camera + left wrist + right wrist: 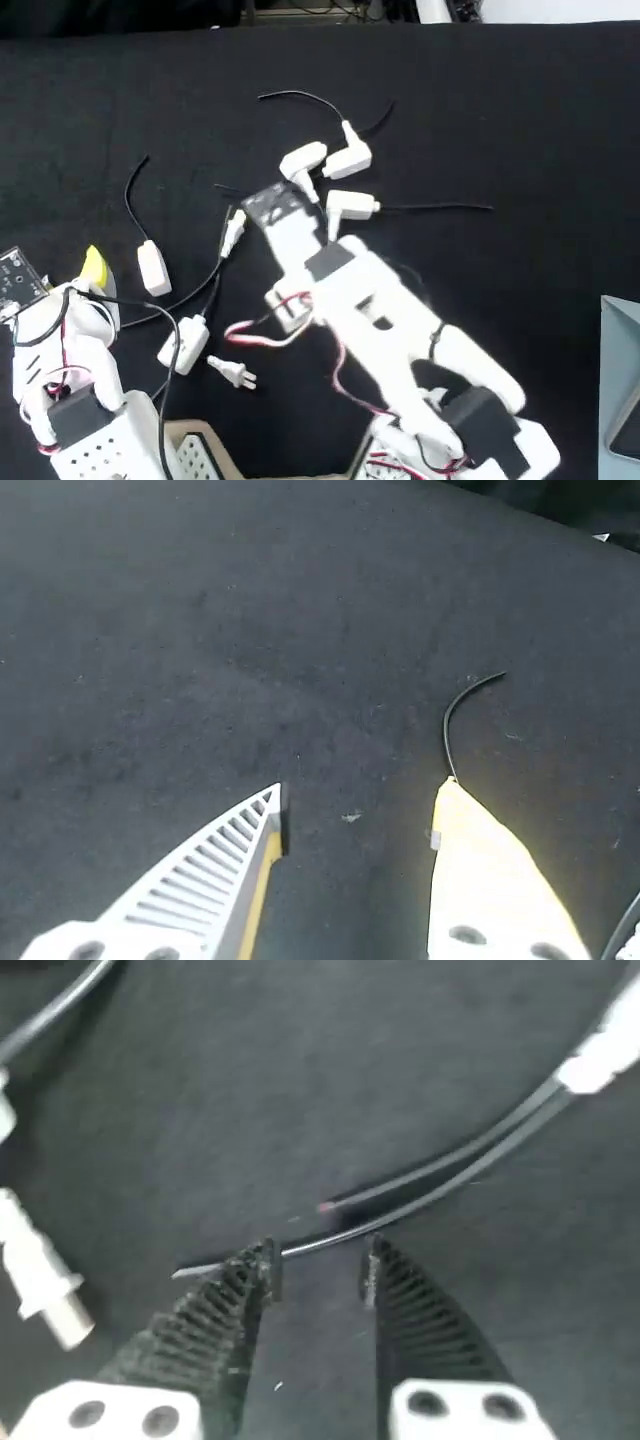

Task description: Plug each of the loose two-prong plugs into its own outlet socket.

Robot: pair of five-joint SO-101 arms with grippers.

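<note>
Right gripper [320, 1255], jaws apart, hangs over a black cable [450, 1175] mid-table; left gripper [362, 798], likewise apart, holds nothing. A two-prong plug [232, 372] lies loose beside a white connector block [183, 345] (no pair visibly mated), so the plugging looks largely undone.

The white right arm [400, 330] stretches diagonally forward, its black ribbed gripper [320, 1260] held low with fingers slightly parted. The white left arm [60, 370] sits folded back, its white-and-yellow gripper [365, 800] spread wide.
</note>
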